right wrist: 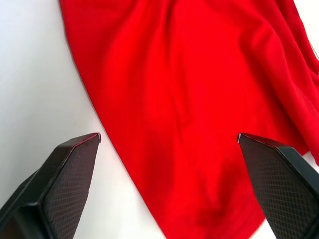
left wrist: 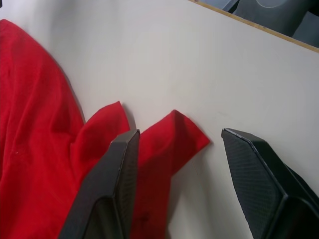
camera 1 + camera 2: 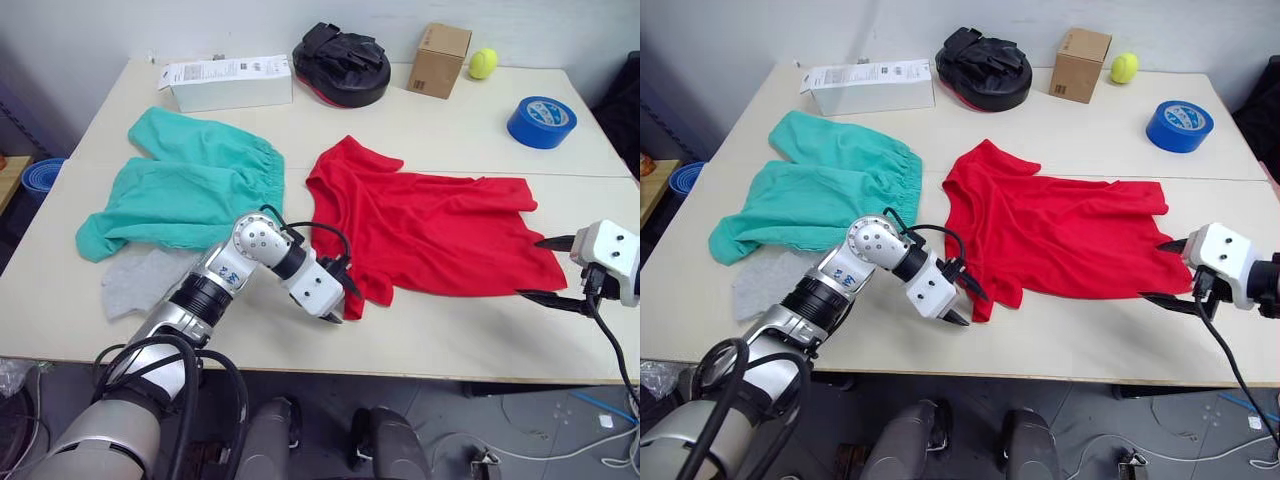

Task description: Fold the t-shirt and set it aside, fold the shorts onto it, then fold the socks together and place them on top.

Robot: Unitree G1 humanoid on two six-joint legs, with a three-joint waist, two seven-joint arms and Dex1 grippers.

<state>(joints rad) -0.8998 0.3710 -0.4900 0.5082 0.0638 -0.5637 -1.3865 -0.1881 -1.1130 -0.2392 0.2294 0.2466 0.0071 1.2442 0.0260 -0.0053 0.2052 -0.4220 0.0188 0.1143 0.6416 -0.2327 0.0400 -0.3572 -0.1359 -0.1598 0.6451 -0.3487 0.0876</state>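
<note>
Left eye view has the plain bright red short-sleeved t-shirt spread rumpled across the middle of the pale tabletop, reaching toward the right of the frame. The left gripper sits low at the shirt's lower left edge, in the centre-bottom of the frame. In the left wrist view its two black fingers stand apart, one resting against a folded red corner and the other over bare table; the jaws are parted and nothing is pinched between them.

At the right edge of the frame the right gripper points at the shirt's lower right corner. The right wrist view shows its jaws spread wide, with the red cloth's edge lying between and beyond the fingertips, ungripped.

The teal-green fabric shorts with the gathered waistband lie crumpled in the left-centre of the frame, just beside the shirt. The small light grey socks lie below them, partly tucked under the teal cloth.

Along the top of the frame stand a white carton, a black padded mitt, a small cardboard box and a yellow-green ball. A blue tape roll sits at the upper right.
</note>
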